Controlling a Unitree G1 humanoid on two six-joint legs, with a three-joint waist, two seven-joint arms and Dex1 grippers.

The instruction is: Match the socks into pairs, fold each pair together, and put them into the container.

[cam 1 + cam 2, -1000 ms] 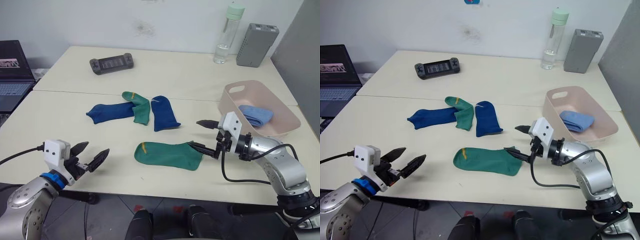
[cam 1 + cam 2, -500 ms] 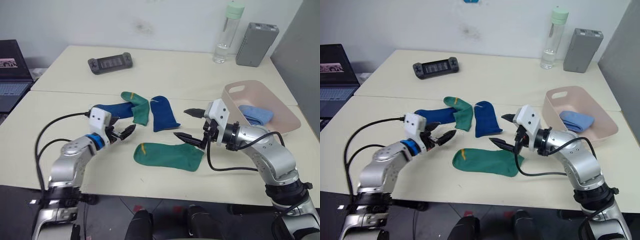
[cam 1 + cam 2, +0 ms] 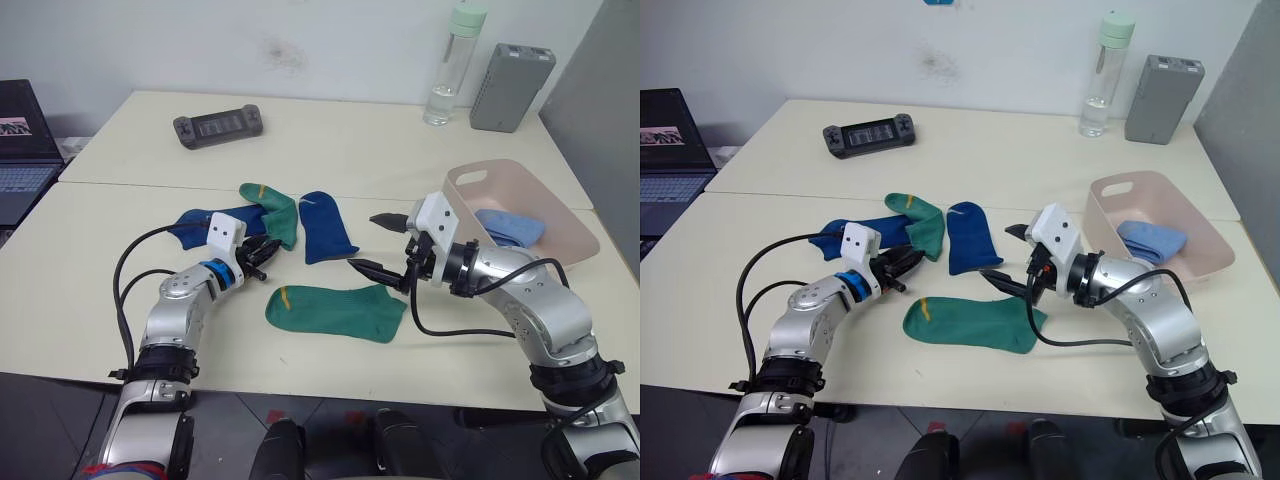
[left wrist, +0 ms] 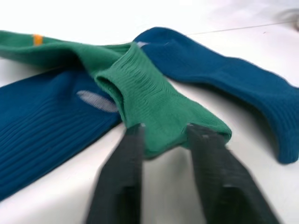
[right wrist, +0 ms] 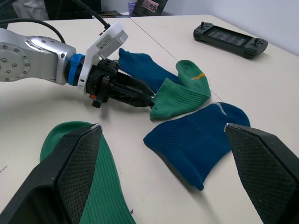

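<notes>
While the right tool (image 3: 378, 243) hovers spread wide above the near green sock (image 3: 335, 311), the left tool (image 3: 902, 263), fingers parted, straddles the cuff of the far green sock (image 4: 159, 100), whose length runs away from it across the surface (image 3: 120, 150)

The bench (image 3: 120, 300) is cream, and on it lie two green socks, the near one (image 3: 335, 311) and the far one (image 3: 277, 212), each with a small yellow mark. Two dark blue ribbed socks (image 3: 326, 226) (image 3: 205, 222) lie beside them. A light blue sock (image 3: 510, 226) sits in the pale pink tub (image 3: 560, 235), and both arms' fingers (image 3: 262, 252) are black.
</notes>
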